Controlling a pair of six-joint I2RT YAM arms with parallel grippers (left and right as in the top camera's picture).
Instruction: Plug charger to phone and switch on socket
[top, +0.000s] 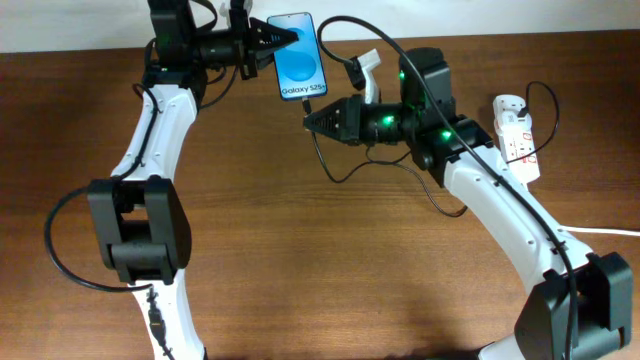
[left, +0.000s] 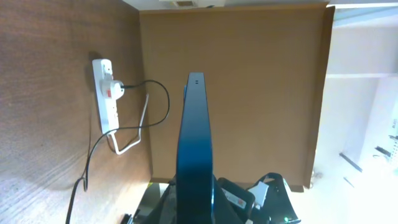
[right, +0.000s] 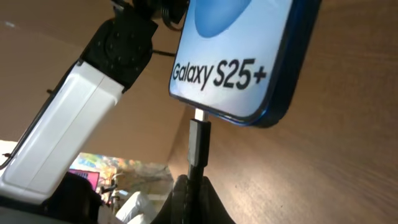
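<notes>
Right gripper (top: 310, 117): clenched on the black plug end of the charger (right: 199, 140), fingertips pointing to 9 o'clock in the overhead view. In the right wrist view the plug stands straight up from between the fingers. Its silver tip meets the port in the bottom edge of the phone (right: 242, 56), and a short band of metal is visible. Depth of insertion: cannot tell.

Phone (top: 300, 68): at 11 o'clock from the right gripper, near the 12 o'clock edge of the table (top: 330, 260). Blue screen faces up, "Galaxy S25+" text at the lower end.

Left gripper (top: 272, 40): grasping the phone at its upper left edge, reaching in from 9 o'clock. The left wrist view shows the phone edge-on, rising from between the fingers.

Charger cable (top: 335, 170): runs from the plug toward 6 o'clock, loops across the wood under the right arm, then passes to 3 o'clock.

Socket (top: 515, 135): flat on the table at 3 o'clock from the right gripper, well apart from both grippers. A black lead is plugged into it near one end. Switch position: cannot tell.

White cord (top: 610, 231): leaves the picture at 3 o'clock.
</notes>
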